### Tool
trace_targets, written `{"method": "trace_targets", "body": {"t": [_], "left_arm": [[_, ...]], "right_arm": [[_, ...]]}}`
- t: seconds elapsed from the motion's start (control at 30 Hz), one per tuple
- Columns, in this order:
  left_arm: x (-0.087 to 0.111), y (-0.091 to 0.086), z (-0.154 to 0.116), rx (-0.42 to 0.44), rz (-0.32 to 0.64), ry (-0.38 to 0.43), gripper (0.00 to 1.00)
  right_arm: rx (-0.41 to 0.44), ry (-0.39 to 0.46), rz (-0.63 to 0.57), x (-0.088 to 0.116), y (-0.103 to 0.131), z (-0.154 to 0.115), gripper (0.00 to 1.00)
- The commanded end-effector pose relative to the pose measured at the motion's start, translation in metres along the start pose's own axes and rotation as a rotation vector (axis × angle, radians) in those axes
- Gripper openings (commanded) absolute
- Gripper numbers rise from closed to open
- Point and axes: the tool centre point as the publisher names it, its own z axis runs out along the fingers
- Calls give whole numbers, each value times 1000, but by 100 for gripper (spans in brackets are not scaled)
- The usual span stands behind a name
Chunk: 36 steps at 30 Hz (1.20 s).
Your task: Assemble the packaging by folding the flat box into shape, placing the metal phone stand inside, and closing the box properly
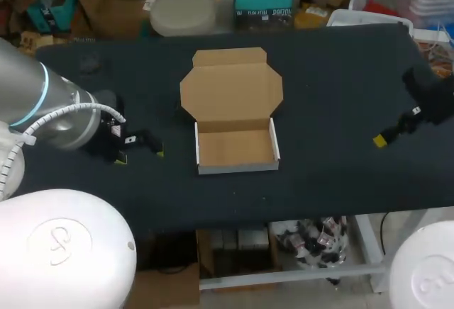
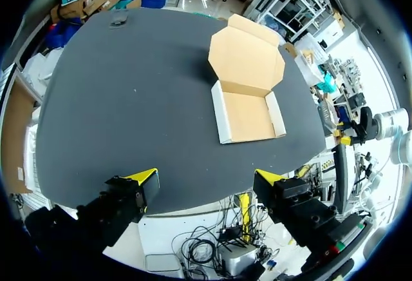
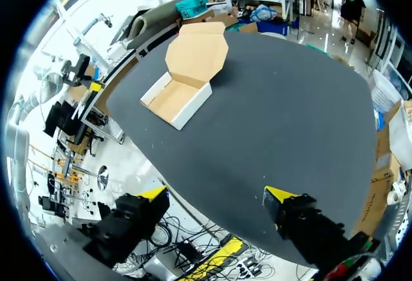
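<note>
where the black table (image 1: 326, 96) spreads, cardboard box (image 1: 236, 146) centred, lid open

I see the box (image 1: 236, 146) on the table (image 1: 333, 75), its tray nearest me and its lid (image 1: 231, 89) raised behind; my left gripper (image 1: 141, 156) is well left of the box; my right gripper (image 1: 381, 139) is well right of it; a small object (image 1: 91, 64) lies far behind-left.
</note>
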Motion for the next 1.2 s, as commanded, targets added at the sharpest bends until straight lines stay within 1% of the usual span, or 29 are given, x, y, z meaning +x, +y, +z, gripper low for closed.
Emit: {"method": "trace_targets", "body": {"t": [0.03, 0.1, 0.23, 0.33, 0.5, 0.73, 1.2], "left_arm": [[4, -5, -10, -20, -16, -47, 100], [5, -5, -12, -23, -24, -53, 100], [6, -5, -15, -30, -40, -58, 100], [6, -6, -16, -39, -58, -69, 100], [6, -8, -16, -58, -82, -90, 100], [5, -11, -14, -72, -85, -103, 100], [10, -10, -21, -63, -85, -107, 100]], "right_arm": [[7, -22, 35, 3, -4, -12, 100], [10, -40, 67, 2, -6, -15, 100], [5, -41, 111, 0, -9, -20, 100], [19, -40, 136, 0, -9, -21, 100], [49, -64, 182, 0, -11, -24, 100], [77, -64, 204, -1, -14, -25, 100], [77, -53, 239, -4, -21, -23, 100]]}}
